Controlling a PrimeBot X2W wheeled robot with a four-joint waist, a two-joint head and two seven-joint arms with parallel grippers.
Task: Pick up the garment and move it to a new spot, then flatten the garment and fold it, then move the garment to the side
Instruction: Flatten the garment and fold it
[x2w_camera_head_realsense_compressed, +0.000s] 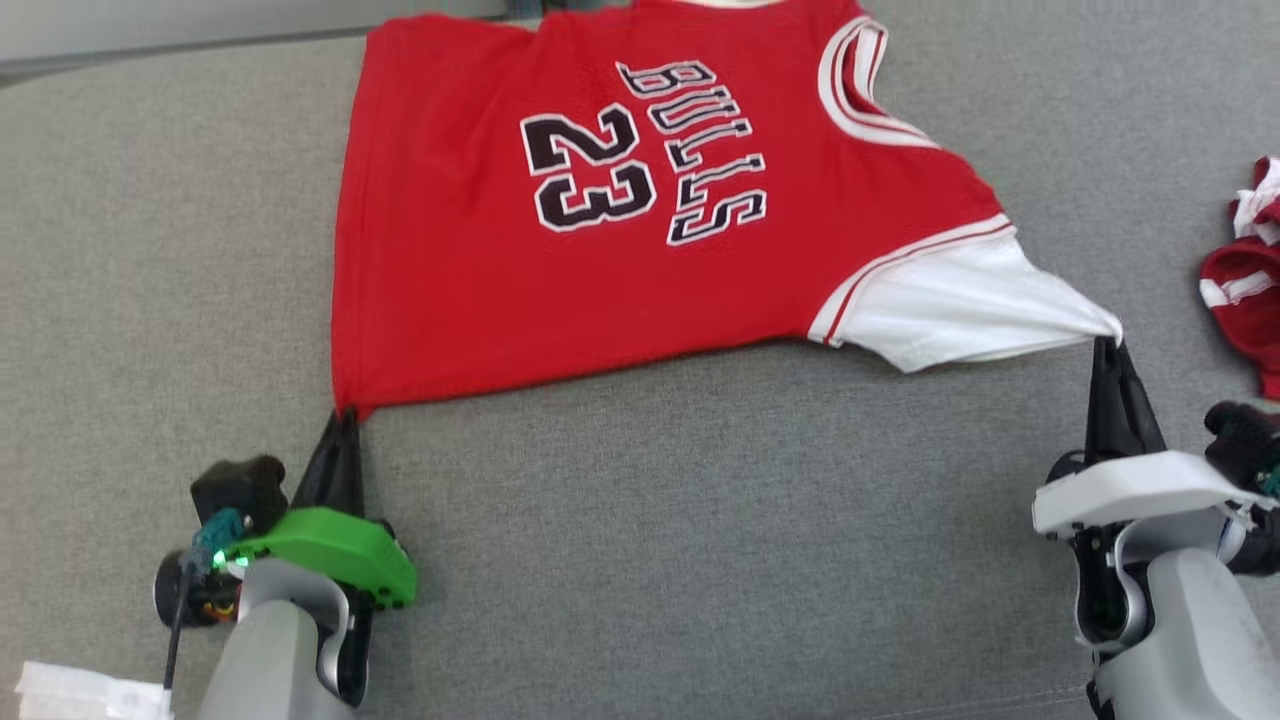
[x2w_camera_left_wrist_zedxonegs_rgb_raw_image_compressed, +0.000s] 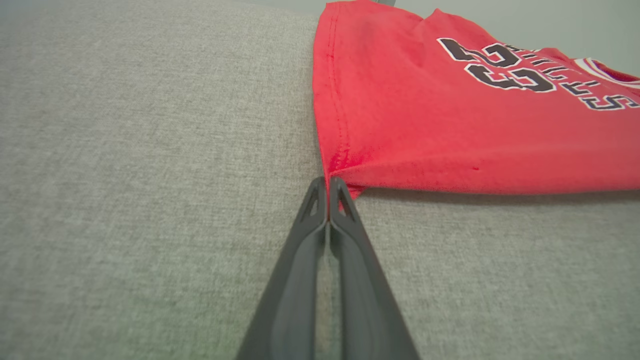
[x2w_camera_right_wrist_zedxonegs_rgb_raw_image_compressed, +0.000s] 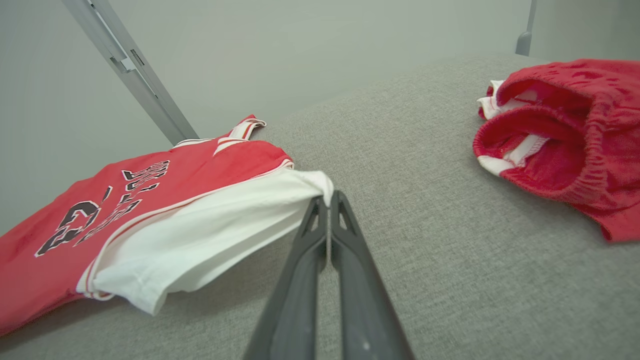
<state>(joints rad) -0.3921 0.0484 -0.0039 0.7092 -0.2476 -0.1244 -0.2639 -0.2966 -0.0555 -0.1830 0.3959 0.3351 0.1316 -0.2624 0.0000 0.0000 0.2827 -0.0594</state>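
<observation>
A: Where's the garment?
B: Spread on the broad grey woven-fabric surface (x2w_camera_head_realsense_compressed: 700, 520) is the red jersey with white sleeve and black "23" (x2w_camera_head_realsense_compressed: 600, 280). A crumpled red-and-white garment (x2w_camera_head_realsense_compressed: 1245, 290) lies well apart, at the right.
A: And the jaws?
B: The left gripper (x2w_camera_head_realsense_compressed: 345, 415) is clamped on the jersey's red hem corner, the right gripper (x2w_camera_head_realsense_compressed: 1105, 345) on the white sleeve tip.

The jersey (x2w_camera_head_realsense_compressed: 600, 250) runs past the head view's top edge, its far side cut off; in the left wrist view it runs off the right edge. Right of the jersey, a red-and-white bundle (x2w_camera_head_realsense_compressed: 1245, 290) is cut by the frame. Below-left of the jersey, a white scrap (x2w_camera_head_realsense_compressed: 70, 692) is too cropped to identify.
</observation>
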